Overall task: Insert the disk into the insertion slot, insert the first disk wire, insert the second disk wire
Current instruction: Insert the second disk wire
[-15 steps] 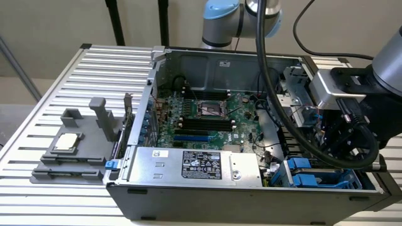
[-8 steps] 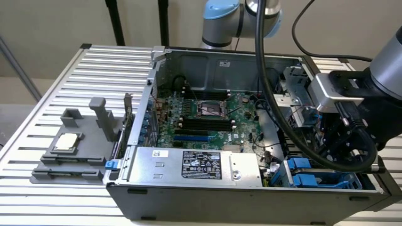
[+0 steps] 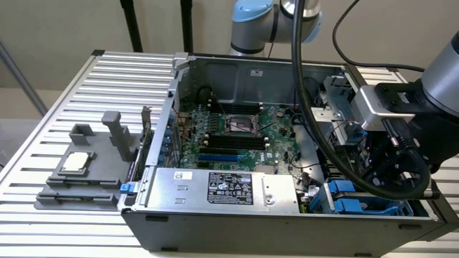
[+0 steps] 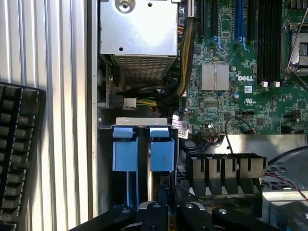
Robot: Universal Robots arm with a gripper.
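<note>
On the ribbed metal table (image 3: 64,97) a grey plastic holder (image 3: 86,166) sits left of the open computer case (image 3: 287,226). Its green circuit board (image 3: 237,129) lies behind the silver box (image 3: 222,188). My claw (image 4: 161,204), fingers closed and seemingly gripping something, hangs over the slot (image 4: 143,122), where the blue-framed disk (image 4: 161,149) stands upright.

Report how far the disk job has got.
Done, apparently: the disk sits in the insertion slot, its blue carrier seated. In hand: the gripper, shut, hangs right at it. Left: I cannot tell whether either disk wire is plugged.
</note>
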